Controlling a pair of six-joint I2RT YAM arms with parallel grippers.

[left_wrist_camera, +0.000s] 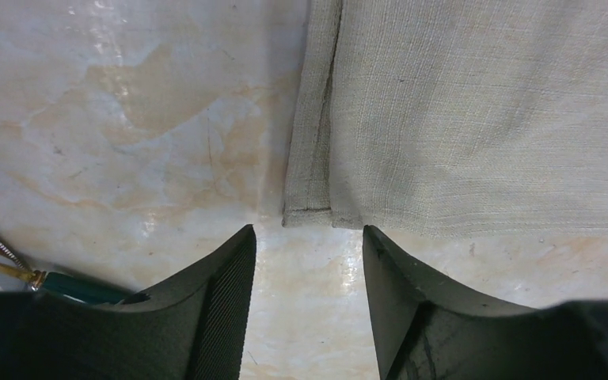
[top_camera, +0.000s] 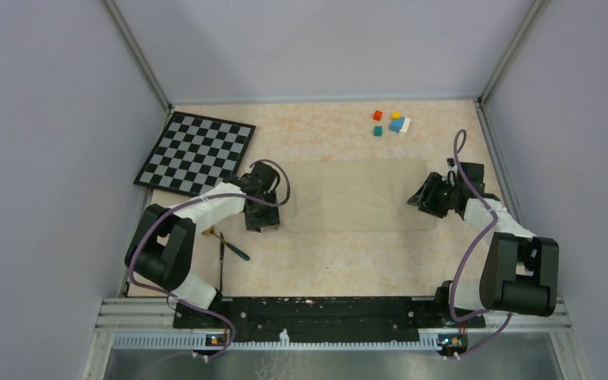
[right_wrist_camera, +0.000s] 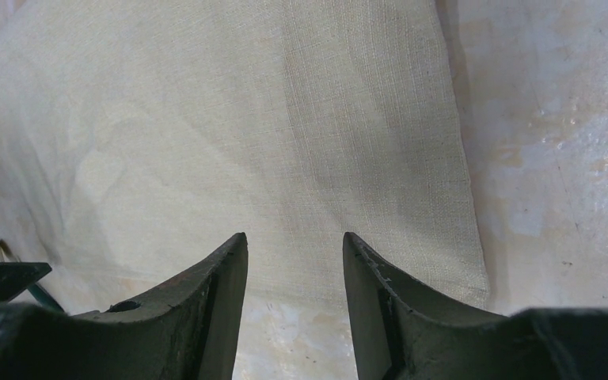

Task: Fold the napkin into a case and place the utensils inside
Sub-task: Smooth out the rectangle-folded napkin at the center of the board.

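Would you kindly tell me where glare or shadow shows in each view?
Top external: even light, the napkin barely contrasts with the table. Left wrist: shiny glare on the table below the hem. Right wrist: soft shadow across the napkin's left side, glare on the bare table at right.

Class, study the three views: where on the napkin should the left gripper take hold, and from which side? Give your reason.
Grip the napkin at its near left corner, coming in low from the near edge. It lies flat on the table, so only the hemmed edge offers a lip, and the open left gripper straddles that corner.
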